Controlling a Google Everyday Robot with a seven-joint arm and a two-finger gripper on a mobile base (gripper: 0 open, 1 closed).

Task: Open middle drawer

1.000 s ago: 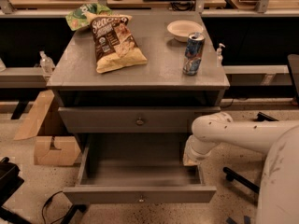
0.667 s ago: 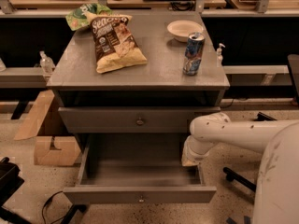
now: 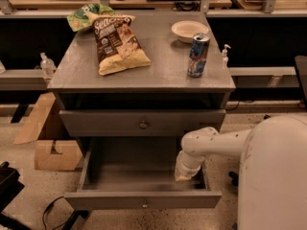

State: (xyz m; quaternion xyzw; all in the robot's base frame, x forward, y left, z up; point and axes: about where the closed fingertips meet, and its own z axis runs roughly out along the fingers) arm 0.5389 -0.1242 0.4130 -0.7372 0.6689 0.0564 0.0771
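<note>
The grey cabinet [image 3: 144, 71] has a middle drawer [image 3: 105, 123] that is closed, with a small round knob [image 3: 143, 124] at its centre. The bottom drawer [image 3: 144, 199] below it is pulled out and looks empty. My white arm [image 3: 216, 143] comes in from the right and bends down into the open bottom drawer. My gripper [image 3: 184, 172] is low at that drawer's right side, below and to the right of the middle drawer's knob.
On the cabinet top lie a brown chip bag [image 3: 119, 42], a green bag [image 3: 86, 16], a white bowl [image 3: 189, 29] and a blue can [image 3: 198, 55]. Cardboard boxes [image 3: 50, 147] stand on the floor at the left. Shelving runs behind.
My arm's elbow has shifted slightly to the left; the gripper stays inside the open bottom drawer. The drawers have not moved.
</note>
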